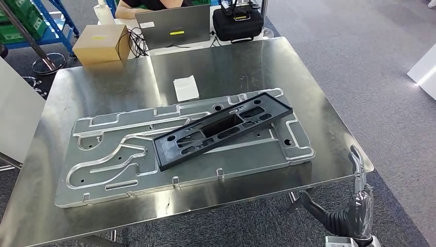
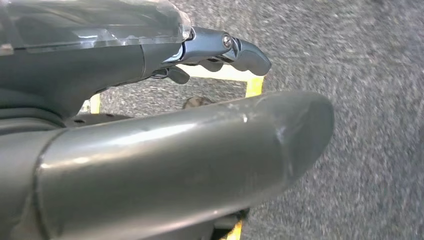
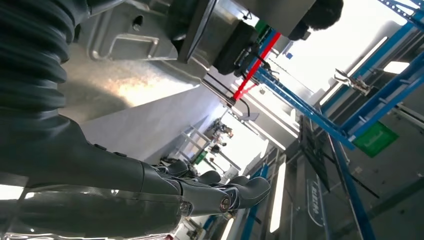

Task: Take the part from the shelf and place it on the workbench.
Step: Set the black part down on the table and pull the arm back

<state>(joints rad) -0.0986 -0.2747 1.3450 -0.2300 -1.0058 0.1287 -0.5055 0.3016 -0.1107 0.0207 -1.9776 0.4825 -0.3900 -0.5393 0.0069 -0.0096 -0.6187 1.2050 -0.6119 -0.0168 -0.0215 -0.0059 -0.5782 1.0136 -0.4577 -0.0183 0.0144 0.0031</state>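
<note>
A long black rectangular plastic part with rows of cut-out openings (image 1: 222, 130) lies flat and slanted on a grey machined metal plate (image 1: 108, 154). The plate rests on the shiny steel desk (image 1: 236, 64), the part's far end toward the plate's right corner.

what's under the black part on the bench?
The black part lies diagonally on the machined aluminium plate, which sits on the steel workbench. Plate surface directly beneath it is hidden.
</note>
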